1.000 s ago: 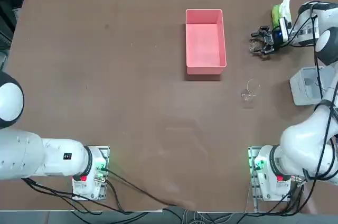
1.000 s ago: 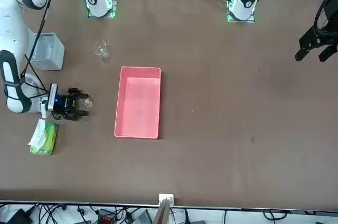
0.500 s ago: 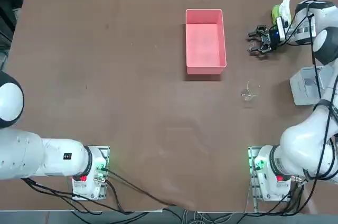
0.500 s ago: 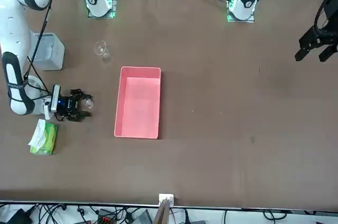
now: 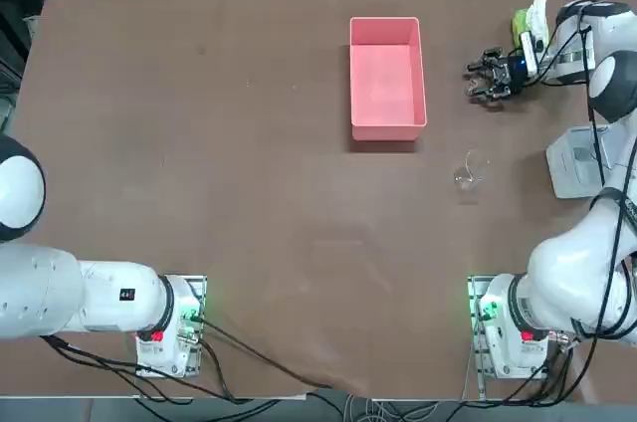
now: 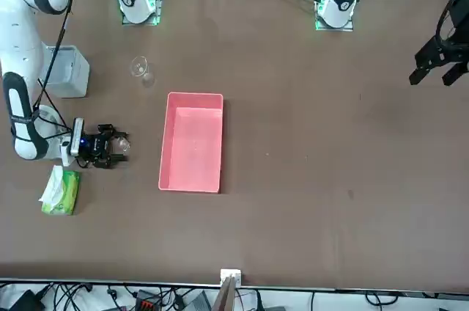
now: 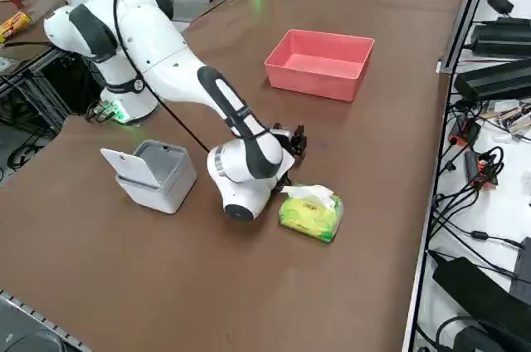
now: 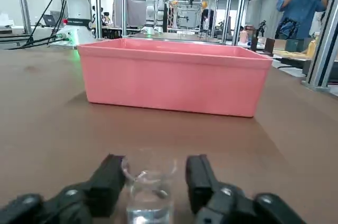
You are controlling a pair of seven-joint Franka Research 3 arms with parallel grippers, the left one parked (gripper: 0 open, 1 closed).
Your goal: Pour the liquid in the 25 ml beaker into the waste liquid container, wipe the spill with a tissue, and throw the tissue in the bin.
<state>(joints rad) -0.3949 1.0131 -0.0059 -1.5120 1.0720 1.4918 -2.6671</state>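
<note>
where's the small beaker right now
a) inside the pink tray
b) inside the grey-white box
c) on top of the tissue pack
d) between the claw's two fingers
d, the wrist view shows the small beaker standing between the two fingers of the right claw, with the pink tray beyond it.

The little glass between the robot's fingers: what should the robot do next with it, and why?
Probably close the right gripper gently the rest of the way. Its fingers stand on either side of the small beaker, with a gap still showing beside the glass, and there is liquid inside, so a firm hold should come before any lift toward the pink tray.
</note>
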